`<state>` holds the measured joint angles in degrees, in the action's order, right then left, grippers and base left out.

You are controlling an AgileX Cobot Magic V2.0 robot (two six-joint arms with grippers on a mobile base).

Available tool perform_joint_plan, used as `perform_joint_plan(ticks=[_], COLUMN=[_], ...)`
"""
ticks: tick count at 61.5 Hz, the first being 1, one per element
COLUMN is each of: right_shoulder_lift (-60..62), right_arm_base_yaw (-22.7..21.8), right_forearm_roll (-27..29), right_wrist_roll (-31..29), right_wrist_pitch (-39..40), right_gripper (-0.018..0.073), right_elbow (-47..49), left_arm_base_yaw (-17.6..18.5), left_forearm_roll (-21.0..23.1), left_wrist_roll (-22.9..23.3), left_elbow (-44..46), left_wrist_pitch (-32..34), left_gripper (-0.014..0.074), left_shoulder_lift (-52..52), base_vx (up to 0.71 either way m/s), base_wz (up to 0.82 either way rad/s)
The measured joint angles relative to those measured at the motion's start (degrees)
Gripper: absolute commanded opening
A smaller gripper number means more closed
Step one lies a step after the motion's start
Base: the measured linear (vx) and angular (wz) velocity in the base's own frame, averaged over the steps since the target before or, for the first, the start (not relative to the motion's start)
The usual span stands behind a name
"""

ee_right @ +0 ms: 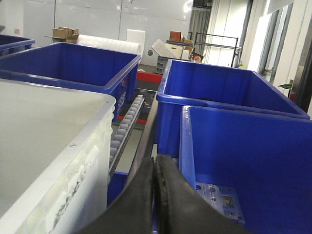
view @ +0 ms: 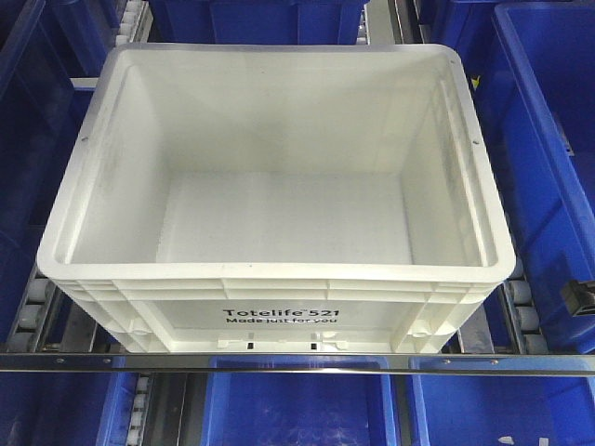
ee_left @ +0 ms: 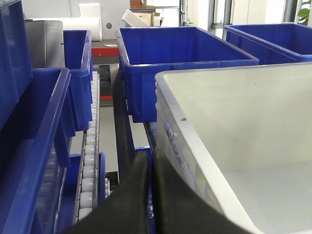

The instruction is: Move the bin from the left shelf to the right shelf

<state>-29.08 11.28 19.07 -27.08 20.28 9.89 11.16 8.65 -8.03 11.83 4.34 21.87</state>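
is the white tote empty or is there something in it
Empty. The front view looks straight down into the white tote and shows a bare white floor and walls, no lid; both wrist views show only parts of it.

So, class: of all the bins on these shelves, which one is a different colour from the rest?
The white bin printed "Totelife 521", sitting in the middle. Every bin around it, like the blue bin beside it, is blue.

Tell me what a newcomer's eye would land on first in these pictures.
First, the large white rectangular plastic bin, empty, sitting in the middle of the front view on the roller track, its black "Totelife 521" print facing the camera. Around it crowd the blue plastic bins. In each wrist view a black gripper, left gripper and right gripper, shows shut, low beside the white bin's side wall.
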Motion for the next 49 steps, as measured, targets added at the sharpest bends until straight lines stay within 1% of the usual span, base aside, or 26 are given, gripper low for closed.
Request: perform_joint_plan(ticks=[19, 25, 31, 44, 49], right_shoulder_lift=[0.00, 0.00, 0.00, 0.00, 0.00], right_arm_base_yaw=[0.00, 0.00, 0.00, 0.00, 0.00], right_forearm_roll=[0.00, 0.00, 0.00, 0.00, 0.00], right_wrist_roll=[0.00, 0.00, 0.00, 0.00, 0.00], right_wrist_pitch=[0.00, 0.05, 0.05, 0.05, 0.05], right_gripper=[-0.0007, -0.0007, -0.0007, -0.0007, -0.0007], right_elbow=[0.00, 0.00, 0.00, 0.00, 0.00], left_arm_base_yaw=[0.00, 0.00, 0.00, 0.00, 0.00], left_forearm_roll=[0.00, -0.37, -1.47, -2.60, -2.66], left_wrist_roll=[0.00, -0.75, -1.79, -2.31, -2.46], left_elbow=[0.00, -0.21, -2.73, -12.14, -13.16], left_wrist_pitch=[-0.06, -2.32, -4.81, -5.37, -7.15], left_gripper=[-0.0008, -0.0008, -0.0008, -0.0008, -0.0008], left_shoulder_lift=[0.00, -0.94, -4.67, -17.11, -21.06], base_vx=[0.00, 0.00, 0.00, 0.00, 0.00], base_wz=[0.00, 0.00, 0.00, 0.00, 0.00])
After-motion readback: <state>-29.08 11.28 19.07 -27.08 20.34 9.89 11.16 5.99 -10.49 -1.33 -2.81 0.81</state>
